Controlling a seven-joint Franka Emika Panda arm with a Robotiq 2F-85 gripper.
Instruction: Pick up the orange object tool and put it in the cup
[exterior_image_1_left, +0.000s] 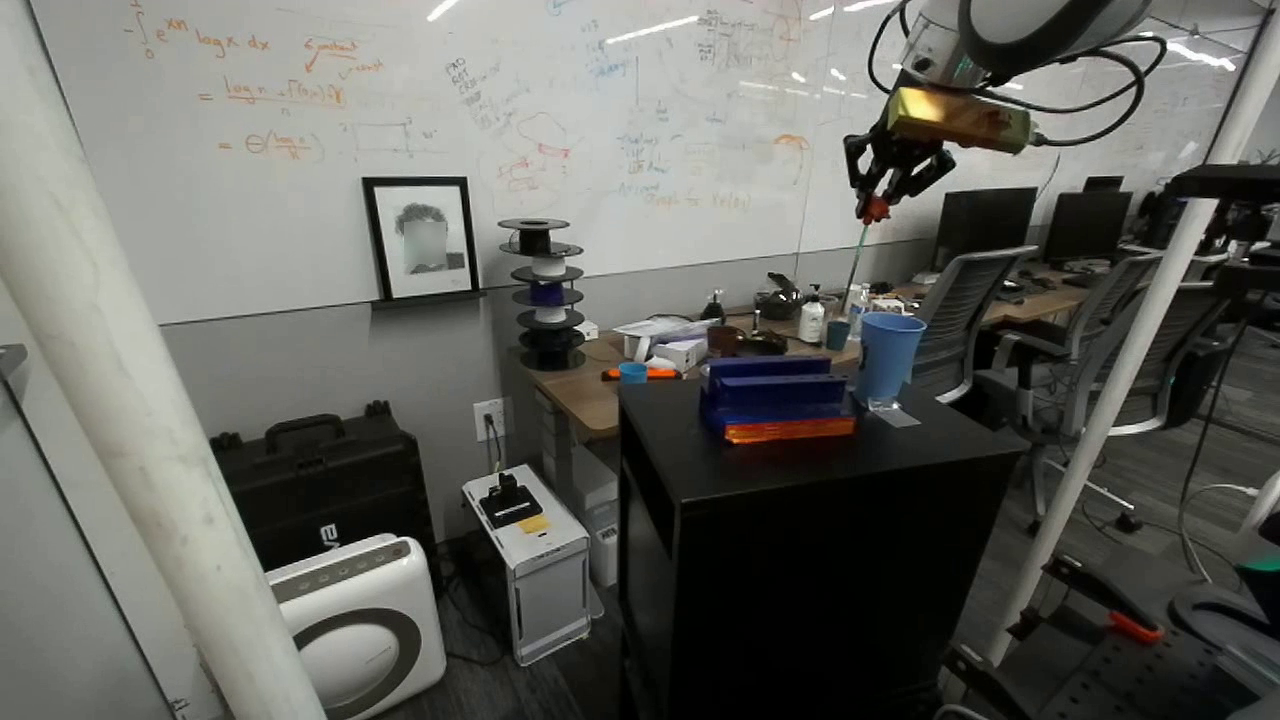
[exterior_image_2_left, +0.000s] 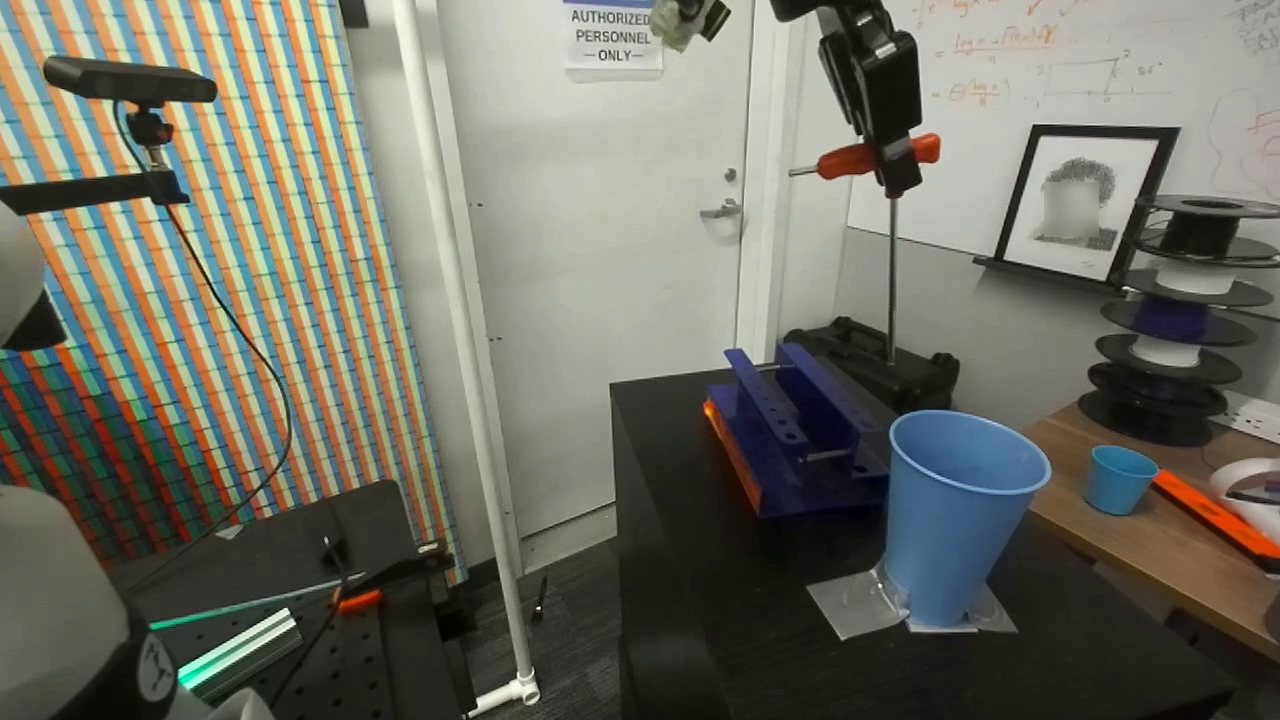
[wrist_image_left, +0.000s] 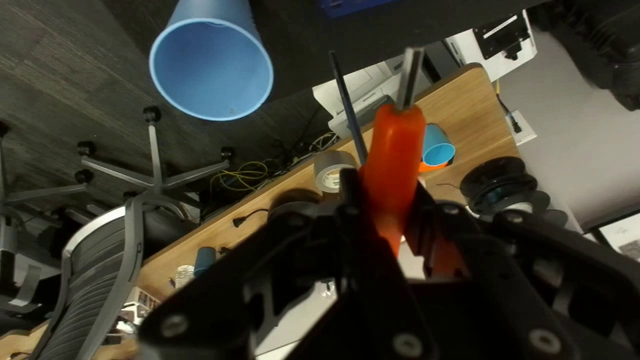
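"Orange tool (wrist_image_left: 395, 150), T-shaped with a smooth, rounded handle (exterior_image_2_left: 848, 162), hangs in the air in the gripper (exterior_image_1_left: 876, 206), whose jaws pinch that handle from both sides."

"Picking up is done, then?"

"From where I stand, yes. The placing looks left to do: bring the long steel shaft (exterior_image_2_left: 893, 285), which points down, over the cup (exterior_image_2_left: 948, 545), lower it and let go."

"Is it lined up?"

"I judge not yet. The wrist view shows the cup off to one side of the handle, and the shaft's tip is apart from the rim."

"And the cup itself?"

"Light blue, smooth, plastic by its look, flaring toward the rim. It stands upright on a black cabinet (exterior_image_1_left: 830, 575), crinkled grey tape (exterior_image_2_left: 850, 605) at its foot."

"Just beside it?"

"A deep-blue holder (exterior_image_1_left: 780, 393): parallel upright walls, round holes punched through, an orange strip (exterior_image_1_left: 790, 430) along the base."

"Farther back?"

"A wood-grain desk (wrist_image_left: 482, 107), a stack of dark-flanged spools (exterior_image_1_left: 548, 295) on it, and behind them a glossy whiteboard (exterior_image_1_left: 640, 130), scrawled with marker and streaked with reflected light."
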